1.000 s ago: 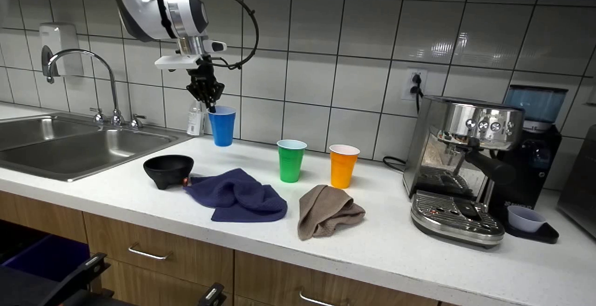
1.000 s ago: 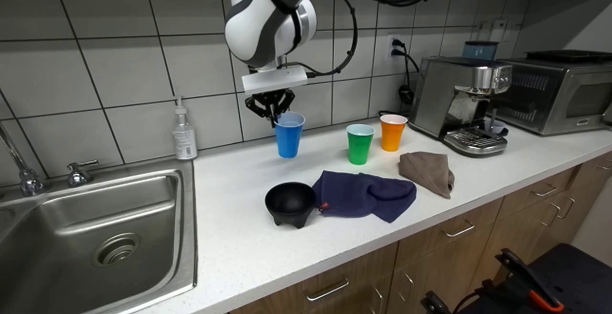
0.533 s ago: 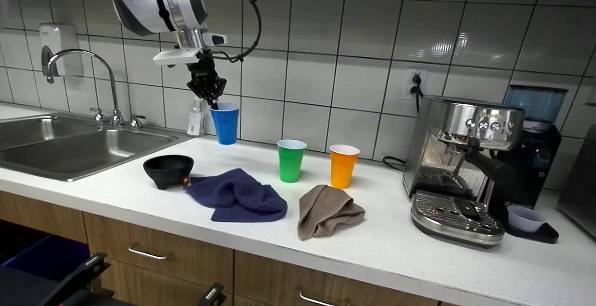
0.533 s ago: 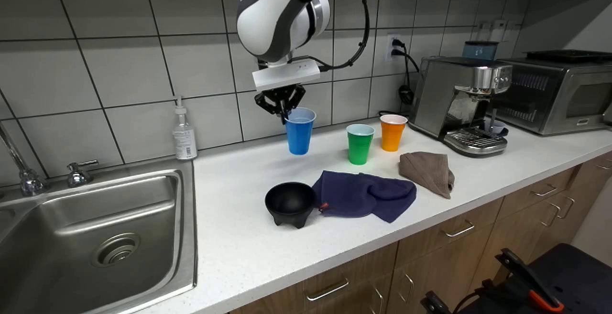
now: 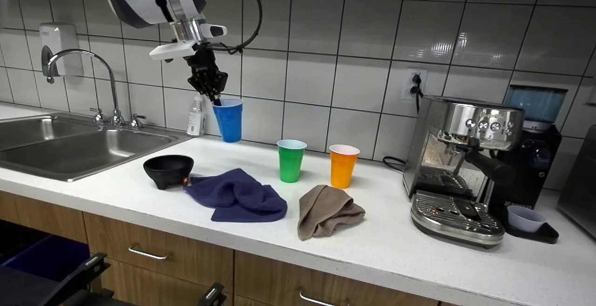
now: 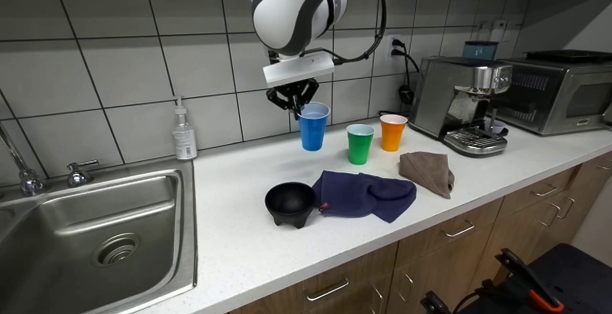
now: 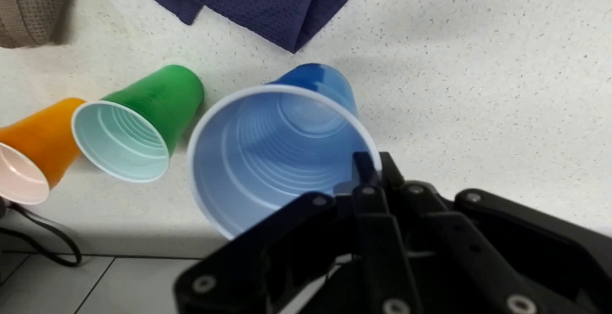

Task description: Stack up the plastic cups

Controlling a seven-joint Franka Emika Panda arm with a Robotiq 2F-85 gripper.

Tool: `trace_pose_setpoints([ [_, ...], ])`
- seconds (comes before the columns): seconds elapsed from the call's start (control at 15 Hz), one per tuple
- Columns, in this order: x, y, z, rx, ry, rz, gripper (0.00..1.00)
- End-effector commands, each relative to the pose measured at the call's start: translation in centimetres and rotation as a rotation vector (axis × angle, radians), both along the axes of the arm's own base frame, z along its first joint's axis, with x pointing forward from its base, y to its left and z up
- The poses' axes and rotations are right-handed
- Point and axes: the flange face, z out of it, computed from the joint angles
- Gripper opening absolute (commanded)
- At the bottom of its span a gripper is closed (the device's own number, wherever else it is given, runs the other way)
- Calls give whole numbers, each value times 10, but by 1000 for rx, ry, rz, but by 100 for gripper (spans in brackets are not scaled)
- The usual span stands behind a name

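My gripper (image 7: 378,168) is shut on the rim of the blue cup (image 7: 282,151), one finger inside and one outside. The blue cup is held upright, slightly tilted, above the counter, as both exterior views show (image 5: 229,122) (image 6: 313,130). The gripper also shows at its rim in both exterior views (image 5: 217,101) (image 6: 296,112). The green cup (image 5: 291,164) stands upright on the counter, to the right of the blue cup in both exterior views (image 6: 359,147). The orange cup (image 5: 343,170) stands upright beyond it (image 6: 392,135). Both show at the left in the wrist view (image 7: 165,94) (image 7: 50,135).
A black bowl (image 5: 168,170) and a dark blue cloth (image 5: 237,196) lie in front of the cups. A brown cloth (image 5: 328,213) lies near the orange cup. A soap bottle (image 6: 184,135) and sink (image 6: 114,228) are at one side, an espresso machine (image 5: 461,171) at the other.
My gripper has moved to the right in the second exterior view and slightly up, carrying the blue cup toward the green cup. The green and orange cups have not moved.
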Motion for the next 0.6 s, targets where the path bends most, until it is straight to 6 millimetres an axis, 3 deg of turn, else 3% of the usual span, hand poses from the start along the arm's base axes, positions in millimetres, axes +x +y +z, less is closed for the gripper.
trace_pose_setpoints([
  [0.0, -22, -12, 12, -11, -26, -37, 1],
  [0.07, -26, -15, 13, -12, -26, -45, 1],
  [0.13, -29, 52, 38, -12, -31, -58, 1],
  [0.2, -32, 60, 41, -7, -36, -68, 1],
  [0.27, -36, 5, 24, 5, -43, -73, 1],
  [0.33, -42, 11, 29, 7, -52, -77, 1],
  [0.53, -53, -6, 25, 6, -40, -102, 1],
])
